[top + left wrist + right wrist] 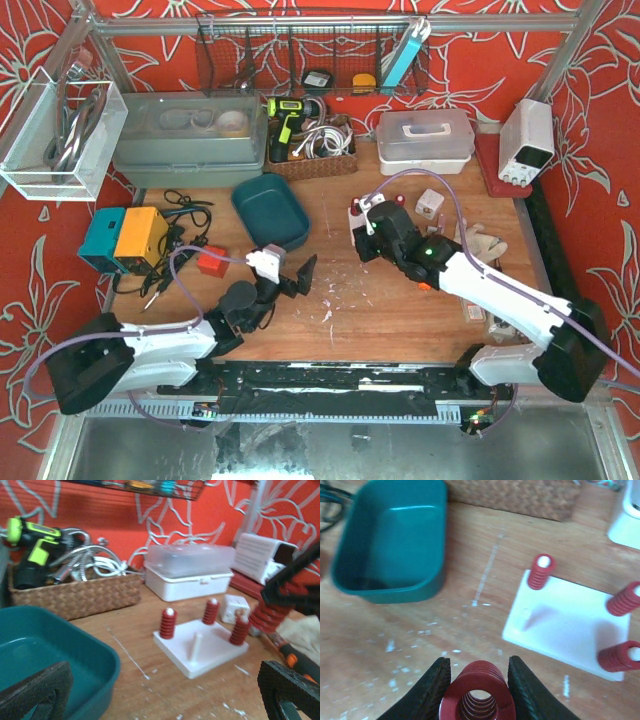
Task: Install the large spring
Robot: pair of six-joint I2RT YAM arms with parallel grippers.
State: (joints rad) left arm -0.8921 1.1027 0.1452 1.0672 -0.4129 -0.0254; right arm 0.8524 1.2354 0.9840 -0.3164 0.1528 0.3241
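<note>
The right gripper [479, 677] clamps the large spring [478, 702] between its fingers, above the table and near the white base plate [570, 625] with its bare peg [526, 621]. The left gripper [162, 692] stands released, fingers wide apart.

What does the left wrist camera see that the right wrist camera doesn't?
Only the left wrist view: the green drill, the white power supply, and the large spring seen from its side. Only the right wrist view: the hollow down the middle of that spring, pinched in the right end effector. Both: the white plate with three red springs, its bare peg, and the teal tray.
</note>
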